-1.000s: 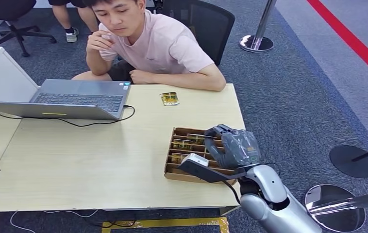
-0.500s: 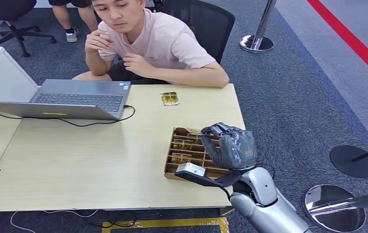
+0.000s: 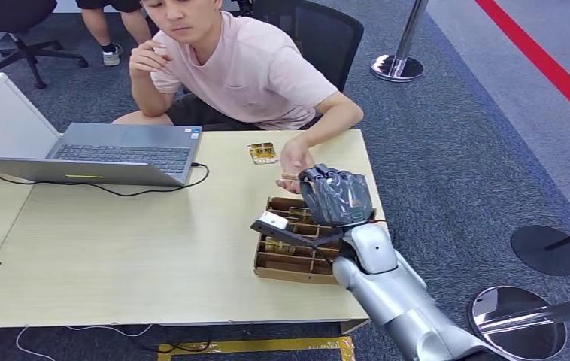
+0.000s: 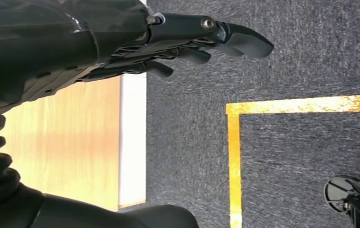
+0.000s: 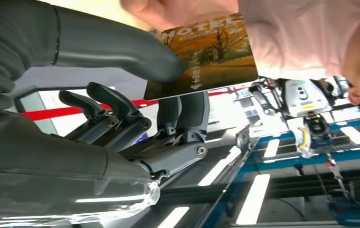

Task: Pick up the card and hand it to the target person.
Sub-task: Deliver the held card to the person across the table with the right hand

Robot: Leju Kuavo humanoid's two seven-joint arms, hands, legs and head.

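Raised from tray (image 3: 291, 265) | right robot hand (image 3: 334, 197) pinches card (image 5: 202, 54); wrist view: person's hand (image 3: 295, 159) touching it

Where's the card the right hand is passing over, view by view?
Head view: card seen edge-on between the right hand and the person's hand, above the cardboard tray.
Right wrist view: card, printed face showing, pinched by the thumb, the person's fingers on its far edge.
Left wrist view: not in it.
Shared landmark: the person's pink shirt.
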